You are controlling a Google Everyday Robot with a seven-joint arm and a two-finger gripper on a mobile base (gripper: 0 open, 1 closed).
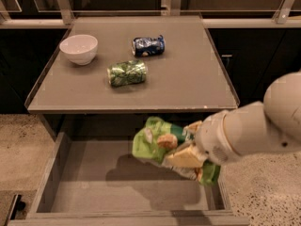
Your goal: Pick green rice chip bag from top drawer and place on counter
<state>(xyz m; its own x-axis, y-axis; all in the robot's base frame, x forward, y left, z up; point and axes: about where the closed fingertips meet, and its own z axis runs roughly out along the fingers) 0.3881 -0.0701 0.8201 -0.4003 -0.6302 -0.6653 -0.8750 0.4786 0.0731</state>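
Observation:
The green rice chip bag (153, 142) is crumpled light green with tan chip pictures. It hangs in the air above the open top drawer (117, 192), its shadow on the drawer bottom. My gripper (186, 147) is shut on the bag's right part, with tan fingers (186, 155) pressed on it, and the white arm reaches in from the right. The bag sits just below the front edge of the counter (188, 69).
On the counter stand a white bowl (78, 48), a dark green crushed can (127, 73) and a blue can (148, 45). The drawer's low side walls (49, 173) flank the opening. Speckled floor lies on both sides.

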